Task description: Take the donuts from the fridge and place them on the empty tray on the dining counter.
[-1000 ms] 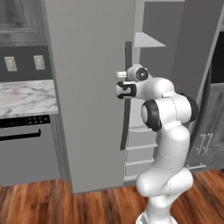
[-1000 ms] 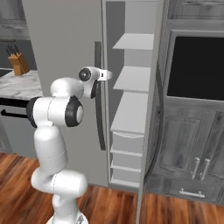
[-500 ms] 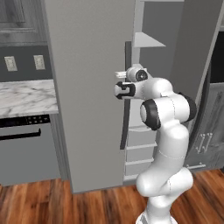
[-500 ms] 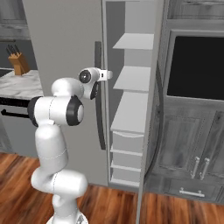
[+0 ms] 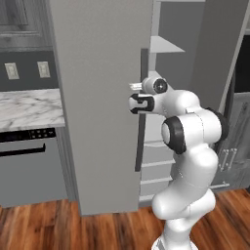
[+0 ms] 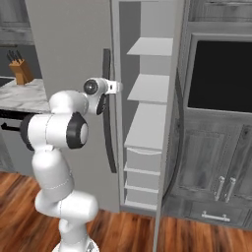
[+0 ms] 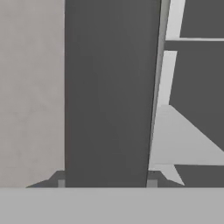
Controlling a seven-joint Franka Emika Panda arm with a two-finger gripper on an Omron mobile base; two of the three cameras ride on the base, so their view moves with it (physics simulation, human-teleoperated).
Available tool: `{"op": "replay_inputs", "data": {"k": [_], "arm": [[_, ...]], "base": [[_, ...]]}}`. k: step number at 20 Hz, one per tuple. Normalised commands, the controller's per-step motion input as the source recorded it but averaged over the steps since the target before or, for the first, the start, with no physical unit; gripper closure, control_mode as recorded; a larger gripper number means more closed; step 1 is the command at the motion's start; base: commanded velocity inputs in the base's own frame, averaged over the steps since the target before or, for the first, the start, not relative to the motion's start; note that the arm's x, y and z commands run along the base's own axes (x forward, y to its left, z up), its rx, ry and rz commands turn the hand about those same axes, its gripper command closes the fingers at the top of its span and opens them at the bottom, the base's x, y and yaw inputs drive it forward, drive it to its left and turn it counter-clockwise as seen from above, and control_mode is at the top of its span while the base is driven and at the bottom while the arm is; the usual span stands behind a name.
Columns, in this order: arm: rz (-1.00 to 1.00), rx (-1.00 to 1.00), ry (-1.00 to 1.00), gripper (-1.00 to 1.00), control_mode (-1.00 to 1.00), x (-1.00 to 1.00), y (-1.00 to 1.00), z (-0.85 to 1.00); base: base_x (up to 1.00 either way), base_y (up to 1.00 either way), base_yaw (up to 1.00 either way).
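Observation:
The fridge [image 5: 97,97] stands in front of me with its left door [image 6: 69,44] slightly ajar and its right door [image 6: 170,123] swung open. White shelves [image 6: 152,47] and drawers [image 6: 140,165] show inside. My gripper [image 5: 140,103] is at mid-height on the left door's long dark handle [image 5: 141,146]. In the hand view the handle [image 7: 109,96] runs between the two finger tips, and the gripper [image 7: 106,183] is shut on it. From the right, the gripper [image 6: 105,101] sits against the handle [image 6: 109,147]. The donuts, the tray and the dining counter are out of view.
A marble kitchen counter [image 5: 29,107] over a grey appliance with a black panel [image 5: 29,166] lies left of the fridge, with a knife block [image 6: 20,74] on it. A black wall oven [image 6: 221,74] and grey cabinets [image 6: 221,167] stand right of the open door.
The fingers have closed from wide open onto the left door's handle. The arm has drawn back a little, pulling the left door slightly open.

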Motion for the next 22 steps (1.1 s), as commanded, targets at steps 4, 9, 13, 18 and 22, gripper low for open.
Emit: {"op": "replay_inputs", "data": {"k": [4, 9, 13, 18, 22], "arm": [[0.0, -0.03, 0.03, 1.0, -1.0, -0.73, 0.74, -0.02], [0.0, -0.03, 0.01, 1.0, -1.0, -0.87, 0.84, -0.08], [0.0, -0.02, 0.0, 1.0, -1.0, -0.82, 0.79, 0.0], [0.0, -0.04, 0.17, 1.0, -1.0, -0.58, 0.79, 0.0], [0.0, -0.01, 0.35, 1.0, -1.0, -0.6, 0.97, 0.0]], "base": [[0.0, 0.0, 0.0], [0.0, 0.0, 0.0], [0.0, 0.0, 0.0], [0.0, 0.0, 0.0], [0.0, 0.0, 0.0]]}}
